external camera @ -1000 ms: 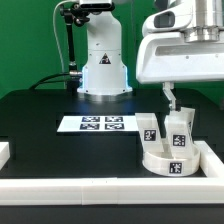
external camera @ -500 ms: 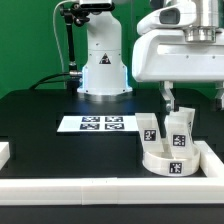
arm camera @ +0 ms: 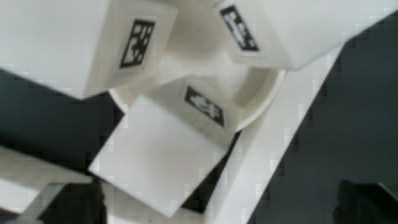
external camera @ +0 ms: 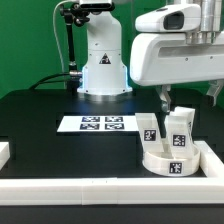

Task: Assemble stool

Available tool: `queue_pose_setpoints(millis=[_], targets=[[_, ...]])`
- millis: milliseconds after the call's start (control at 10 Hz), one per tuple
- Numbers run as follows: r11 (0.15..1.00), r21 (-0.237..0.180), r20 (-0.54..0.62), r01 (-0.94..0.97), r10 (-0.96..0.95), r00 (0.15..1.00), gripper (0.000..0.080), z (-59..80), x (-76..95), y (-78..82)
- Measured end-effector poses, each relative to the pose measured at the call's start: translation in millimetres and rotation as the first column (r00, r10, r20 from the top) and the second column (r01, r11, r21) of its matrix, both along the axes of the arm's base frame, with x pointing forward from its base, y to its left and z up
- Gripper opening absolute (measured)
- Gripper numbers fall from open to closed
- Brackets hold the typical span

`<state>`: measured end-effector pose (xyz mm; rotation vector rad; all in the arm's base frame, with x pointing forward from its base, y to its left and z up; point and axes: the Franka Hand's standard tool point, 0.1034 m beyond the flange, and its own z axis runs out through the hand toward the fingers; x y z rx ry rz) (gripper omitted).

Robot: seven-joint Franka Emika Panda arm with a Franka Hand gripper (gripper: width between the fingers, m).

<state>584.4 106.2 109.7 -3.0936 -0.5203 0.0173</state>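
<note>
The round white seat [external camera: 168,157] lies in the front right corner of the table, tags on its rim. Three chunky white legs stand on it, one on the exterior view's left [external camera: 148,128] and two on the right [external camera: 179,125]. My gripper [external camera: 188,97] hangs just above them, open and empty, with one finger [external camera: 163,98] by the top of the right-hand legs. In the wrist view the seat's rim [arm camera: 270,92] curves around a tagged leg [arm camera: 169,150], with two more tagged leg faces [arm camera: 125,45] [arm camera: 267,30] beyond it.
The marker board [external camera: 97,124] lies flat in the middle of the black table. Long white border rails run along the front [external camera: 90,188] and the right [external camera: 212,158], close against the seat; one shows in the wrist view [arm camera: 299,150]. The robot base [external camera: 103,70] stands behind.
The gripper has moved toward the exterior view's left, over the three legs. The seat and legs have not moved.
</note>
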Motion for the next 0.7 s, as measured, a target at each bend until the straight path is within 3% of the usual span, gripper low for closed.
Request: queue_pose_setpoints(millis=[100, 200, 400, 700], targets=[[1.0, -0.03, -0.076, 0.008, -0.01, 0.997, 0.0649, -1.1, -2.3, 0.2], [0.999, -0.034, -0.08, 0.003, -0.006, 0.997, 0.0649, -1.3, 0.8, 0.5], [0.997, -0.022, -0.046, -0.078, 0.077, 0.996, 0.0649, -1.5, 8.6, -4.9], [0.931, -0.008, -0.055, -0.365, 0.364, 0.93, 0.0649, -2.2, 11.4, -16.0]])
